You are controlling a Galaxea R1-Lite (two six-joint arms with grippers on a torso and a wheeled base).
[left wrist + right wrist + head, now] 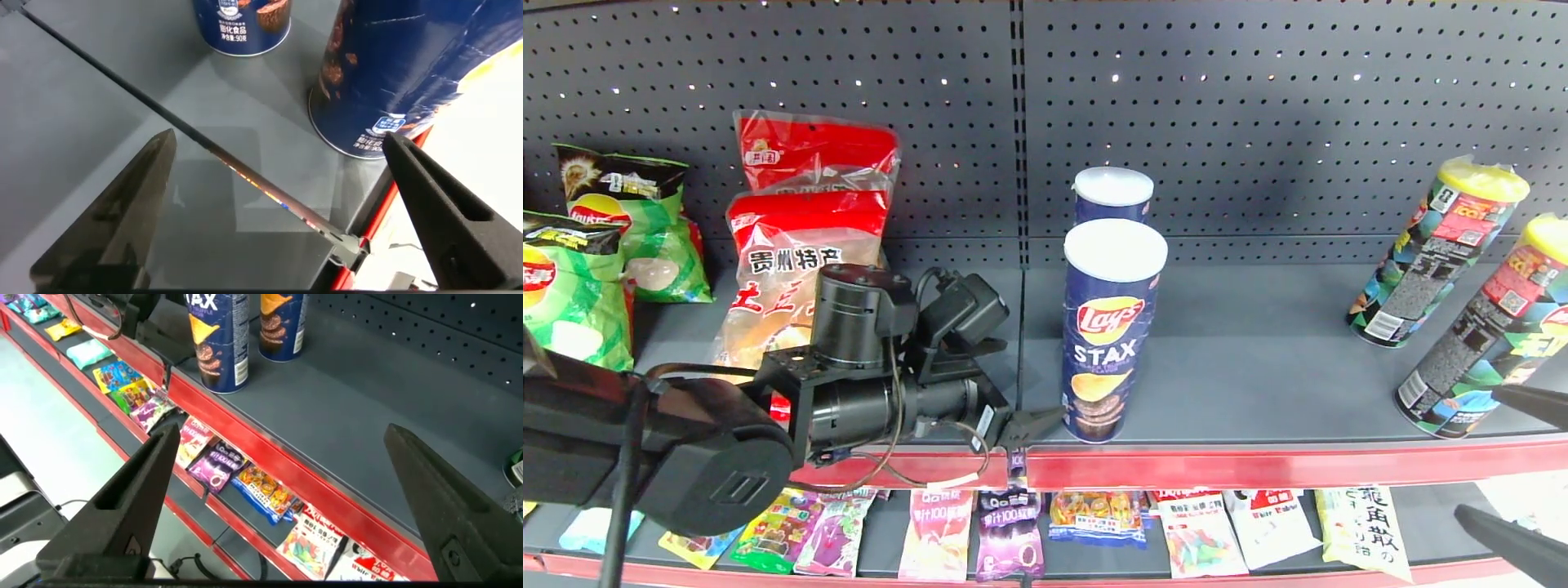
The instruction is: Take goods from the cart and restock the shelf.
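At shelf (1258, 367) front edge, chip can (1112, 327) just outside left gripper (279, 139) (jaws apart), right gripper (282, 431) spread, rear can (1112, 192) half hidden.

Dark pegboard back panel (1258, 106) behind everything. Far L: 2 green chip bags (572, 294), upright, one behind the other. Just beside them, 2 red-topped snack bags (796, 245), rear one up against the pegboard. Far R: 2 multicolour cans w/ yellow lids (1441, 245), front-to-back, close together. Below the red edge strip (1258, 467): row of small candy sachets (1013, 535) lying flat, side by side, some overlapping.
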